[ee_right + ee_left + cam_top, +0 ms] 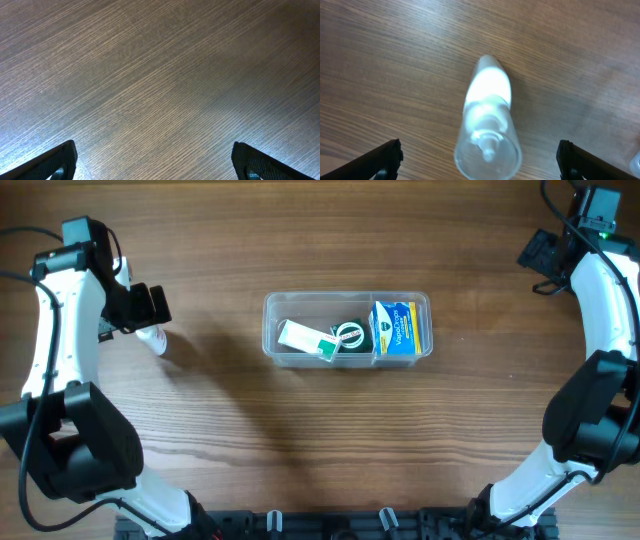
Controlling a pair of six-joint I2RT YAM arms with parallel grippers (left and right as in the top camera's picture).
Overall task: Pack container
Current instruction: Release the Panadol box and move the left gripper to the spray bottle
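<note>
Fingers of the left gripper spread wide over a white bottle (clear-capped, touching neither); the right gripper gapes equally, well apart from the container.

The counter lies bare on every side of the tub, so a tool could come at it from any direction. Inside the tub, a blue box fills the right end, a white box lies slanted at the left, and a green item sits between them. Open floor shows mostly along the far wall, left of the blue box. A bottle lies on the left, well apart from the tub, between the spread fingers of the left tool, with a gap on each side. Under the wide-spread right tool there is only bare wood.
</note>
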